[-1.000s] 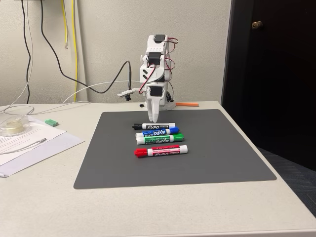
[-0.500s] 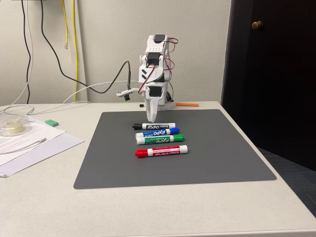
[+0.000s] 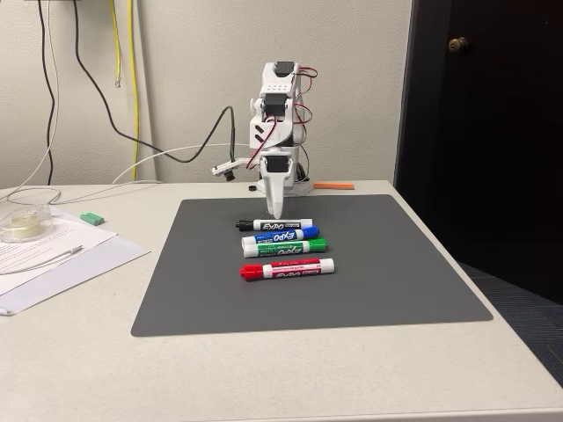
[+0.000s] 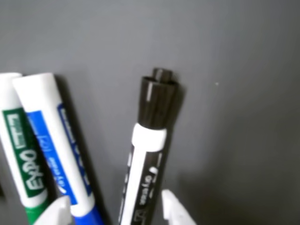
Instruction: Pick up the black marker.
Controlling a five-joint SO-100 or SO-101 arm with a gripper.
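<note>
End effector (image 4: 115,208), fingers apart, straddles black marker (image 4: 149,150); blue marker (image 4: 58,145) at nine o'clock risks being caught.

Office/lab corner: beige worktop (image 3: 264,378), printed papers (image 3: 44,255), wall cables (image 3: 84,70), dark door (image 3: 484,132) with knob (image 3: 456,43).

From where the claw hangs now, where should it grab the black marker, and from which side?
Probably the white barrel of the black marker, just behind its cap, coming straight down. It lies flat on the mat, so the claw should straddle its width, one finger slipping into the gap beside the blue marker.
</note>
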